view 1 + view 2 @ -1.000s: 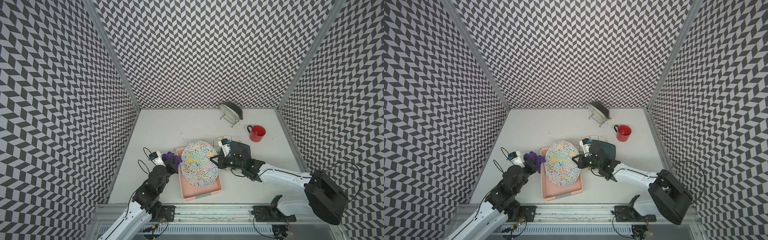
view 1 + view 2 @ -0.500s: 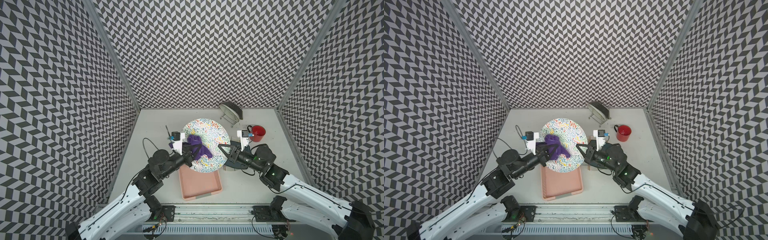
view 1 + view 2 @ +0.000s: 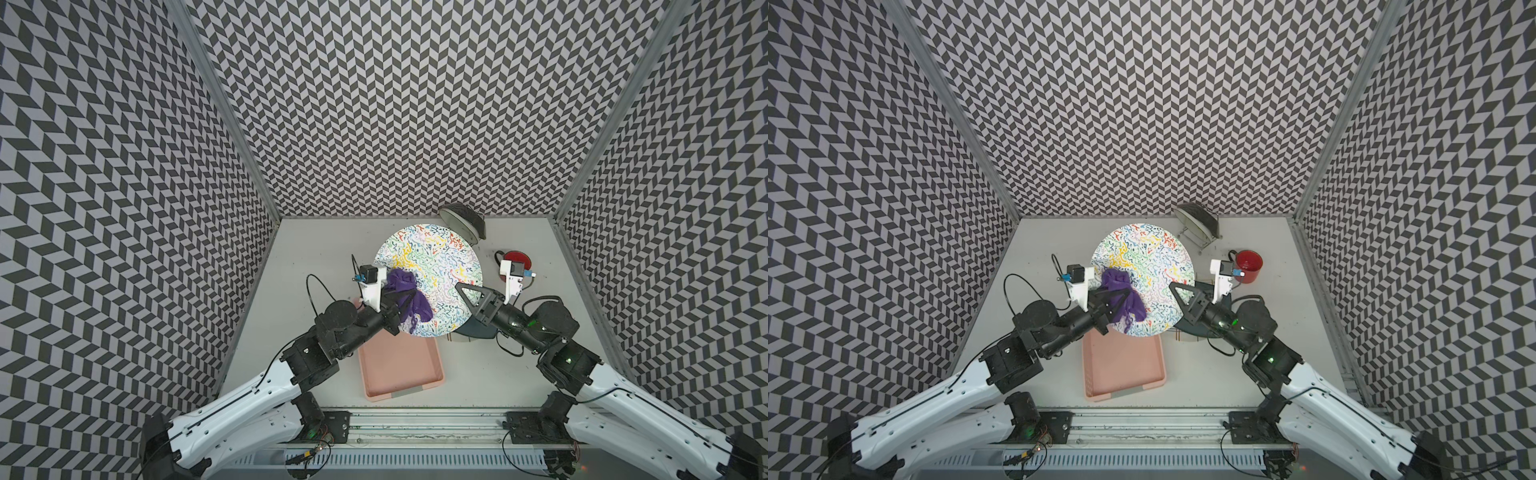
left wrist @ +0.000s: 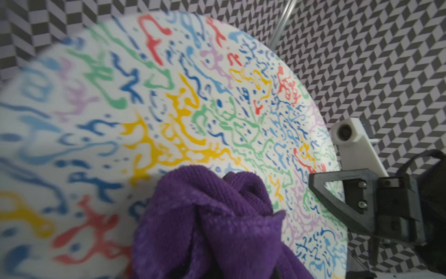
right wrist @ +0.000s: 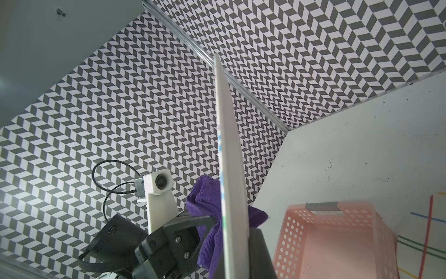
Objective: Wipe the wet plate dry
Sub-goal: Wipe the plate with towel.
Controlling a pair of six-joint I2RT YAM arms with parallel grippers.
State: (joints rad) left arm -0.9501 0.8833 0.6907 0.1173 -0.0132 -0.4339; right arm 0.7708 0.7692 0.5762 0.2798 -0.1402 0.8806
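Observation:
The plate (image 3: 436, 262) (image 3: 1146, 262), white with colourful squiggles, hangs in the air above the table with its patterned face toward the top views. My right gripper (image 3: 464, 291) (image 3: 1177, 293) is shut on its right rim. In the right wrist view the plate (image 5: 226, 145) shows edge-on between that gripper's (image 5: 237, 256) jaws. My left gripper (image 3: 397, 305) (image 3: 1113, 305) is shut on a bunched purple cloth (image 3: 409, 297) (image 3: 1123, 295) (image 4: 212, 217) (image 5: 205, 195). The cloth lies against the near left part of the plate's face (image 4: 193, 108) and hides the left fingertips.
A pink perforated basket (image 3: 399, 370) (image 3: 1121, 365) (image 5: 337, 241) sits on the table below the plate. A red mug (image 3: 521, 257) (image 3: 1249, 264) stands at the right. A wire rack with a grey dish (image 3: 463, 218) (image 3: 1198, 220) is at the back. A dark dish (image 3: 478, 330) lies under my right wrist.
Both arms have risen. The plate went up from just over the basket. The cloth moved from beside the plate onto its face.

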